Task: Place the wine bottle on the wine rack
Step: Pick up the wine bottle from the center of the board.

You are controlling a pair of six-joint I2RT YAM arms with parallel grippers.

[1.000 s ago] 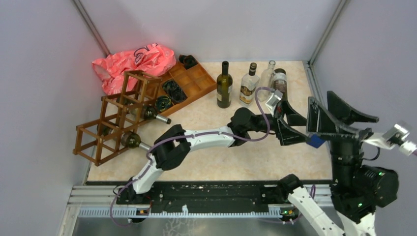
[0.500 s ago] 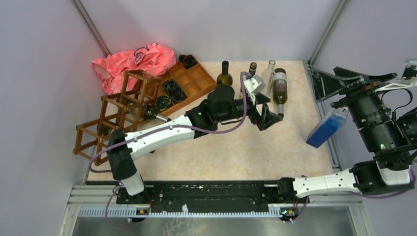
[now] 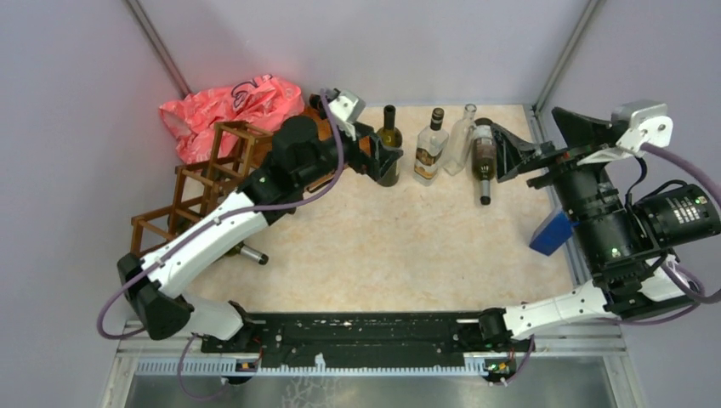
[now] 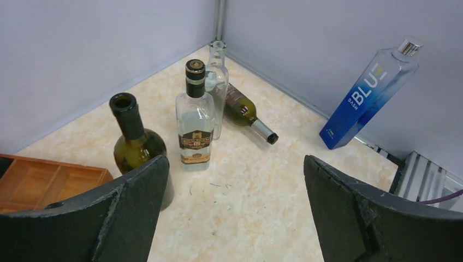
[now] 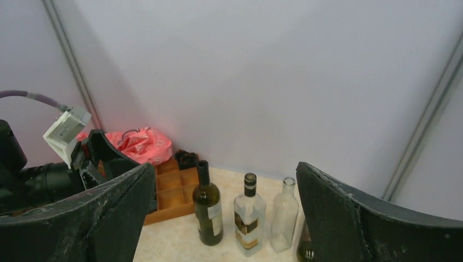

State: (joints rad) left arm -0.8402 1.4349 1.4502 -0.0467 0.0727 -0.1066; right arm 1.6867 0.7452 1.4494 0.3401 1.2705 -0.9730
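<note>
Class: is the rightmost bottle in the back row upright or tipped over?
Tipped over. The dark bottle lies on its side on the table, neck toward the arms.

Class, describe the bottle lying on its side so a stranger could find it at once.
Go to the beige stone-patterned table's far right corner, where bottles line the back wall. At the row's right end is a dark glass wine bottle: it alone lies flat, while its neighbours stand upright.
</note>
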